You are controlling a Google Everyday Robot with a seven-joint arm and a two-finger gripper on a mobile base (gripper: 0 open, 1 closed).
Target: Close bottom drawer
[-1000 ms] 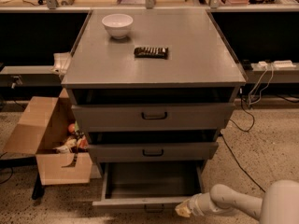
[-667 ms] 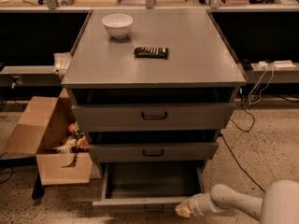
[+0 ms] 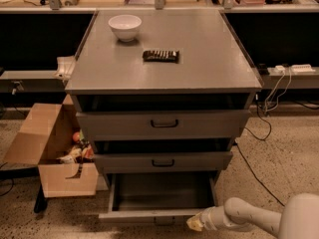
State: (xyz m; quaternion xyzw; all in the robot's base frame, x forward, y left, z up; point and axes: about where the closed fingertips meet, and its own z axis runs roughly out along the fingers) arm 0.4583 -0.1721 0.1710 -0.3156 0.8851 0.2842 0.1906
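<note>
The bottom drawer [image 3: 162, 191] of the grey cabinet [image 3: 164, 59] stands pulled out, a shallow empty grey tray with its slim front [image 3: 149, 216] near the bottom edge of the view. My gripper [image 3: 195, 224] comes in from the lower right on a white arm [image 3: 259, 218] and sits right at the right end of the drawer front, at or touching it. The middle drawer [image 3: 163, 162] and top drawer [image 3: 163, 124] above are pushed in, each with a small dark bar handle.
A white bowl [image 3: 124, 27] and a dark snack bar [image 3: 160, 56] lie on the cabinet top. An open cardboard box [image 3: 55, 153] with items stands on the floor to the left. Cables [image 3: 266, 108] trail on the floor to the right.
</note>
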